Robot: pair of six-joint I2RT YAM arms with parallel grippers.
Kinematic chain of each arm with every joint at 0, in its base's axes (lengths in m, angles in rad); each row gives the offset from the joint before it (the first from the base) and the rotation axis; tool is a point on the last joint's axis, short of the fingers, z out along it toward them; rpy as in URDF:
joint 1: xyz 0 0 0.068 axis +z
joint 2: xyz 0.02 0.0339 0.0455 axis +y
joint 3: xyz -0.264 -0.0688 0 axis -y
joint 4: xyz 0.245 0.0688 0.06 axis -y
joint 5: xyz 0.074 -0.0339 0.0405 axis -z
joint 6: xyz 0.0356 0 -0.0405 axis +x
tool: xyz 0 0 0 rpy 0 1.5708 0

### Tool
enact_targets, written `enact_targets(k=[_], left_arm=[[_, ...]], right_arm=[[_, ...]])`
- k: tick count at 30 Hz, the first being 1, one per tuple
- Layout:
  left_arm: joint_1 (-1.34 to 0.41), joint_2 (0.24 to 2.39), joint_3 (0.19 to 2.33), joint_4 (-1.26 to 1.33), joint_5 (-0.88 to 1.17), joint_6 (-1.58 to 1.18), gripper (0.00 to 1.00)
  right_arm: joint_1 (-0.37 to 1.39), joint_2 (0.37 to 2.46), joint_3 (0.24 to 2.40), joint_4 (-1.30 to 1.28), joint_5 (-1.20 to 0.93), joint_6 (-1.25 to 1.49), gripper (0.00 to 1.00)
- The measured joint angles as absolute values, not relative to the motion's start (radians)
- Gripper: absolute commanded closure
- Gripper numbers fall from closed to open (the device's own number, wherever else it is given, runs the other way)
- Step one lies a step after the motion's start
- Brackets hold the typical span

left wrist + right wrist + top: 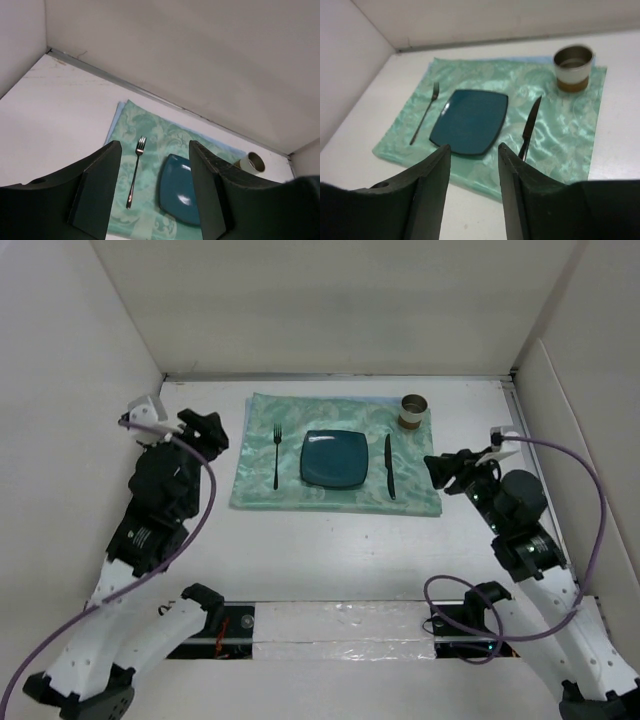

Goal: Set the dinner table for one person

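Observation:
On the white dinner table (330,550) lies a pale green placemat (262,465). A square teal plate (334,460) sits at its middle, a fork (277,455) to its left, a dark knife (389,465) to its right, and a cup (414,410) at the far right corner. My left gripper (208,430) is open and empty, left of the placemat. My right gripper (440,472) is open and empty, at the placemat's right edge. The left wrist view shows the fork (135,170) and plate (179,190). The right wrist view shows the plate (470,120), knife (530,125) and cup (573,67).
White upright panels (330,300) stand on the far, left and right sides. A taped strip (340,625) runs along the near edge between the arm bases. Purple cables (590,530) loop from both wrists.

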State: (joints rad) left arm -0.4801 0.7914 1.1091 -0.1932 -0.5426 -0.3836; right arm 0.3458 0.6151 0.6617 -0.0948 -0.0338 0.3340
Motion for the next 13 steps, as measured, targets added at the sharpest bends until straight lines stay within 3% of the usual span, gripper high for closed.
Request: enact_targets(k=[6, 13], left_arm=[[-0.48, 0.495, 0.929, -0.287, -0.535, -0.45, 0.41], [-0.48, 0.284, 0.826, -0.327, -0.537, -0.495, 0.38]], right_arm=[[0.349, 0.471, 0.874, -0.244, 0.126, 0.307, 0.41], [0.349, 0.229, 0.843, -0.277, 0.293, 0.303, 0.41]])
